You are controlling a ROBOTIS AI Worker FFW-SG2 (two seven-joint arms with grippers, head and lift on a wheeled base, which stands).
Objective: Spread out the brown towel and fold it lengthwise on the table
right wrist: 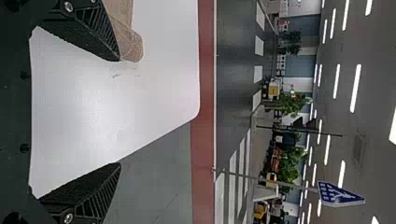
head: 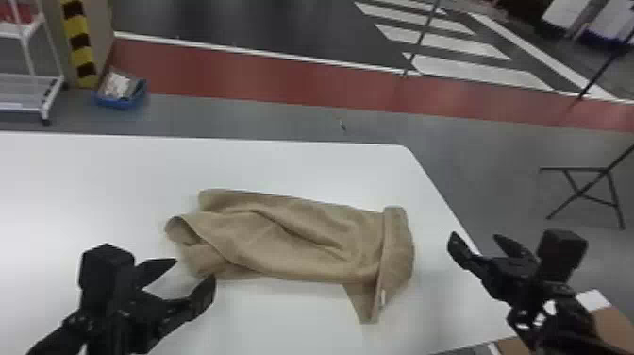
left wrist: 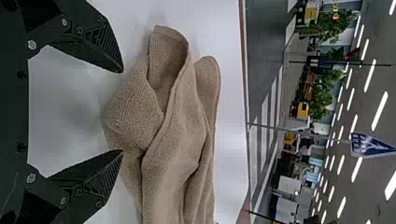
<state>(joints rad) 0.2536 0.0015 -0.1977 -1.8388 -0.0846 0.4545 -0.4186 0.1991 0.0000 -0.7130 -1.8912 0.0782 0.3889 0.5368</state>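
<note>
The brown towel [head: 292, 236] lies crumpled on the white table, with a curled corner at its left end and a folded-over band at its right end, where a pointed corner hangs toward the near side. My left gripper [head: 196, 276] stands open by the towel's left near corner, holding nothing. In the left wrist view, the towel [left wrist: 173, 140] is beyond the parted fingertips of that gripper [left wrist: 123, 111]. To the right of the towel, over the table's right edge, my right gripper [head: 476, 240] is open. In the right wrist view, one finger of this gripper [right wrist: 119, 112] partly covers the towel's end [right wrist: 133, 49].
The white table [head: 118, 170] has a rounded far right corner, and its right edge slants beneath the right gripper. A brown surface [head: 613, 325] shows at the lower right. On the floor beyond are a blue bin [head: 121, 101], a white rack [head: 53, 89] and a black stand [head: 580, 193].
</note>
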